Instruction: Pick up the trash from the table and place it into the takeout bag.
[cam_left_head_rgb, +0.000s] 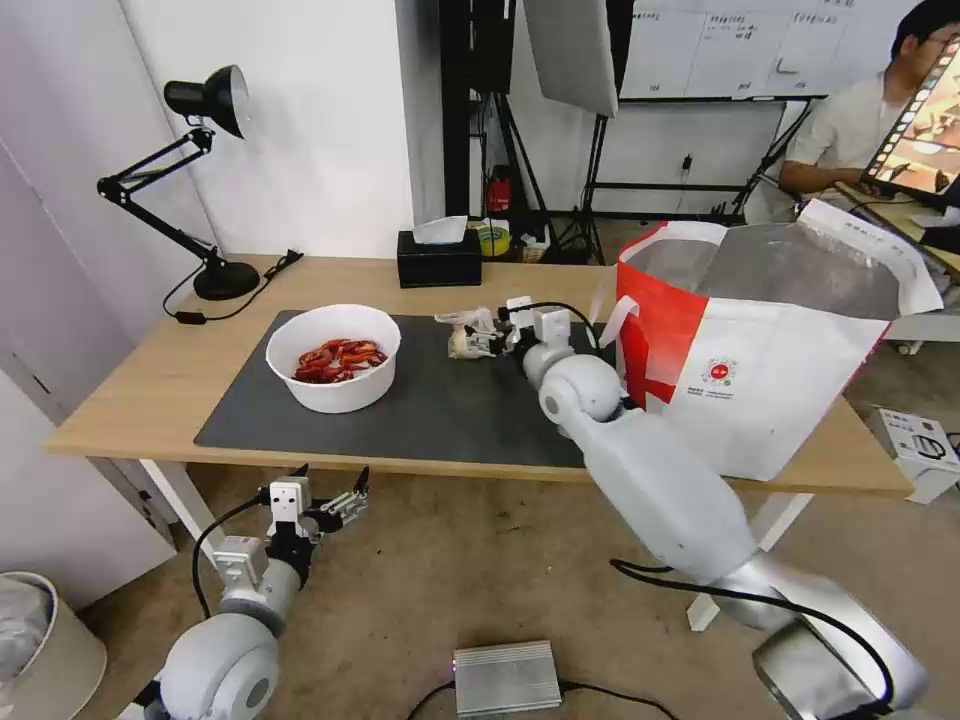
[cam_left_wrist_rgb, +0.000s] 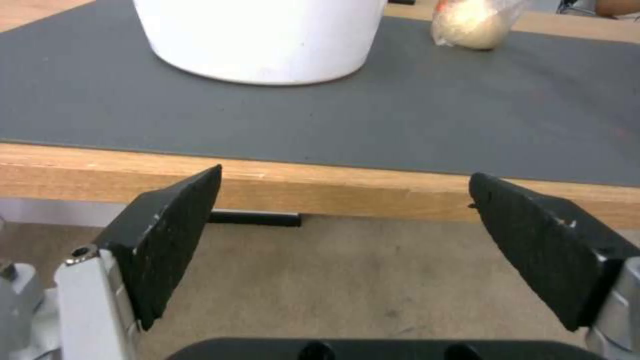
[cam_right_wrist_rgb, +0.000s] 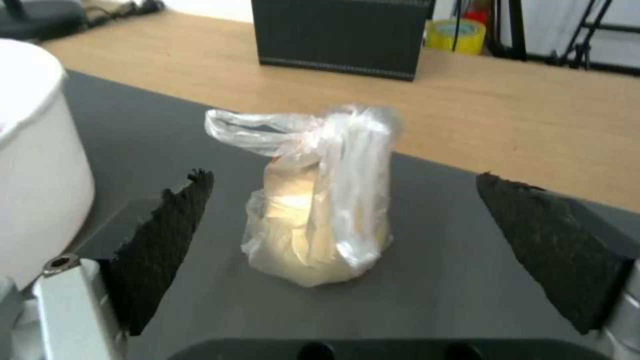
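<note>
The right hand (cam_right_wrist_rgb: 343, 220) is spread wide around the small knotted clear bag (cam_right_wrist_rgb: 320, 200), its two black pads standing either side of the bag and apart from it, so the step in hand looks like the grasp itself. To do it well, the pads should probably close on the full lower body of the bag, not on the loose twisted ears above, which would likely slip or stretch; a gentle squeeze seems enough, since the film is thin and the contents look soft. The bag stands upright on the dark grey mat (cam_right_wrist_rgb: 467, 280), at the centre of the right wrist frame, with the black tissue box (cam_right_wrist_rgb: 340, 37) behind it at the upper middle and the white bowl (cam_right_wrist_rgb: 37, 165) at the left edge. It is crinkled and glossy, holding something pale cream, its knot pulled into a wispy tuft. In the head frame the bag (cam_left_head_rgb: 462, 340) sits mid-frame on the counter (cam_left_head_rgb: 150, 385), between the bowl of red shells (cam_left_head_rgb: 333, 357) at centre left and the takeout bag (cam_left_head_rgb: 760, 350) at the right, whose foil-lined mouth gapes open, near enough for a short carry. The left hand (cam_left_head_rgb: 330, 500) hangs open and empty in the lower left, below the counter edge.
</note>
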